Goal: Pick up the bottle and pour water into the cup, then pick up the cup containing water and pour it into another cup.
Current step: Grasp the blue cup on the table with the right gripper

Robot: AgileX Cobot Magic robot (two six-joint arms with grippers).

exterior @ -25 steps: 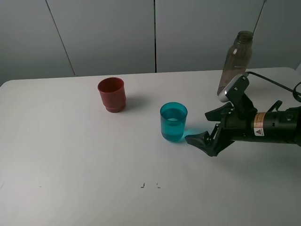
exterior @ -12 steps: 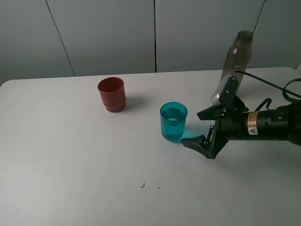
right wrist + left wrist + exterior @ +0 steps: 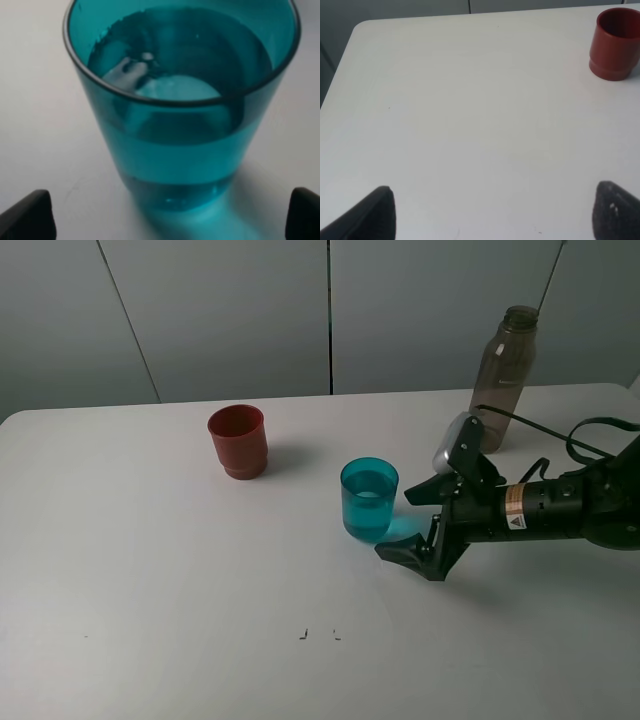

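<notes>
1. the cup [image 3: 369,500], teal and partly filled with water, stands upright on the table [image 3: 150,590].
2. the right tool [image 3: 396,525] is just right of the cup, spread wide and gripping nothing.
3. the red cup [image 3: 238,441] stands well apart, left of and behind the cup.
4. the bottle [image 3: 503,380] stands upright, right of and behind the cup.
5. the left tool [image 3: 497,215] is spread, empty.

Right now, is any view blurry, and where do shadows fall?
Exterior high: sharp, evenly lit; the cup throws a teal-tinted shadow toward the right gripper. Right wrist: cup fills the frame, slightly soft. Left wrist: left gripper fingertips dark, blurred.
</notes>
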